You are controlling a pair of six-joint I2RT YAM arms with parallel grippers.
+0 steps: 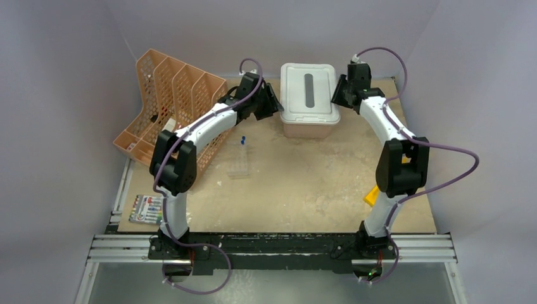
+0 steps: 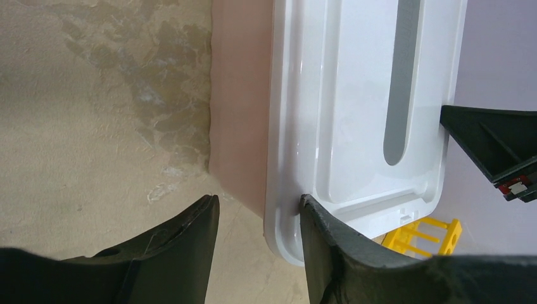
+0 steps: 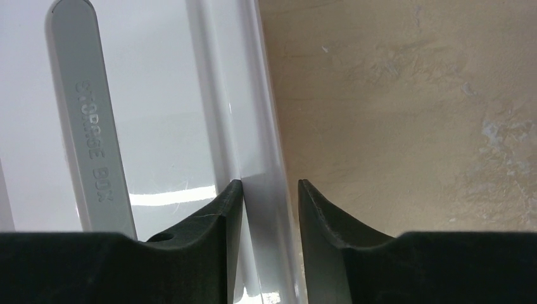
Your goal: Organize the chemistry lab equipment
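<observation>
My left gripper (image 2: 258,202) stands part open, astride the left rim of the white lid (image 2: 354,95) of the storage box (image 1: 309,130). One finger hangs outside beside the pinkish wall and the other lies over the lid's top edge, and the gap is wider than the rim, so nothing is clamped. My right gripper (image 3: 269,187) straddles the opposite rim more narrowly. Its inner finger is against the rim and the outer one is just off it, so I have no firm hold there either. Down the middle of the lid runs a grey strip (image 3: 88,126) embossed with the words "STORAGE BOX". Past the lid's near right corner, a yellow slatted piece (image 2: 424,237) shows on the bench (image 1: 304,183). Of the lab equipment I can see, the clear tube rack (image 1: 239,166) stands on the bench left of the box and nearer my bases, well apart from it. A blue-capped tube (image 1: 242,139) stands upright in it. Further left of the box sits the orange file organiser (image 1: 171,107). The pack of markers (image 1: 145,209) lies far to the box's near left, at the bench edge; its print is too small to read.
</observation>
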